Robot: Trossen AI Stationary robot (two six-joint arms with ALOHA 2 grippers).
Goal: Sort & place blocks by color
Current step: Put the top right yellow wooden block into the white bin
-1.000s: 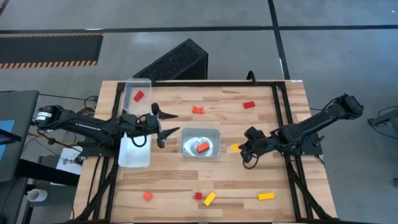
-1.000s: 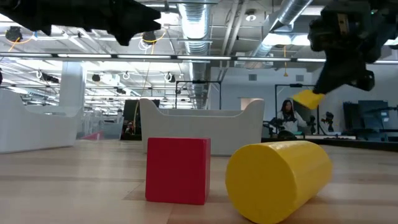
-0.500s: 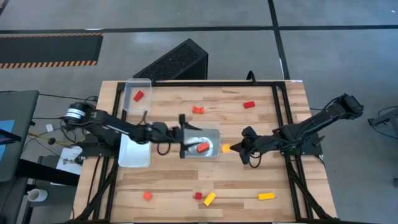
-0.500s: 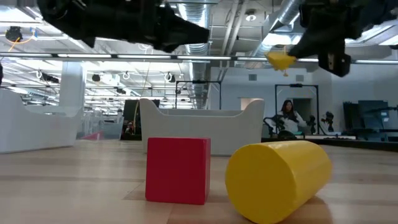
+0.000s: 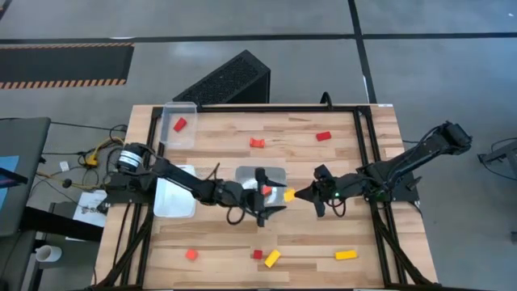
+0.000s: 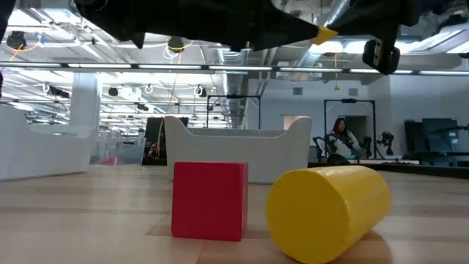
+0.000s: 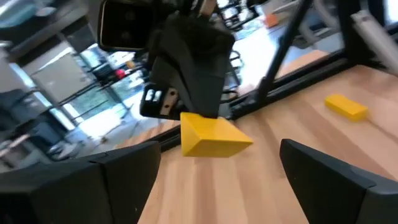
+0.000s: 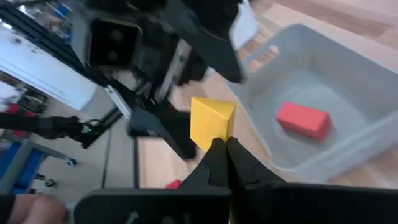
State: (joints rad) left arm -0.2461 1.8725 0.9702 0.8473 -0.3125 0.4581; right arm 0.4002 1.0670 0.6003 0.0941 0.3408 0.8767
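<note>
A small yellow block (image 5: 288, 195) hangs in the air at the table's middle, just right of the middle clear tray (image 5: 279, 172), held by my right gripper (image 5: 300, 194), which is shut on it. My left gripper (image 5: 269, 196) reaches in from the left over that tray. It is open, and in the left wrist view its two fingers stand wide apart short of the yellow block (image 7: 211, 137), not touching it. A red block (image 8: 303, 119) lies in the middle tray. The low view shows the yellow block (image 6: 325, 33) high above the table. My right gripper pinches the yellow block between its two fingertips (image 8: 217, 163), on the block's edge nearest that arm (image 8: 216, 138). The fingers come roughly level from the table's right. The block is lifted clear of the table and sticks out beyond the fingertips toward my left gripper.
Two more clear trays sit at the left, one (image 5: 174, 198) beside my left arm and one (image 5: 179, 123) at the far left holding a red block. Loose blocks lie far (image 5: 257, 142) (image 5: 323, 136) and near (image 5: 191, 254) (image 5: 272, 258) (image 5: 346, 255). A red cube (image 6: 209, 199) and yellow cylinder (image 6: 326, 209) stand close to the low camera.
My left arm has swept from the left trays toward the table's right, over the middle tray, up to the yellow block, staying open. My right gripper has carried the yellow block up and a little toward the table's left.
</note>
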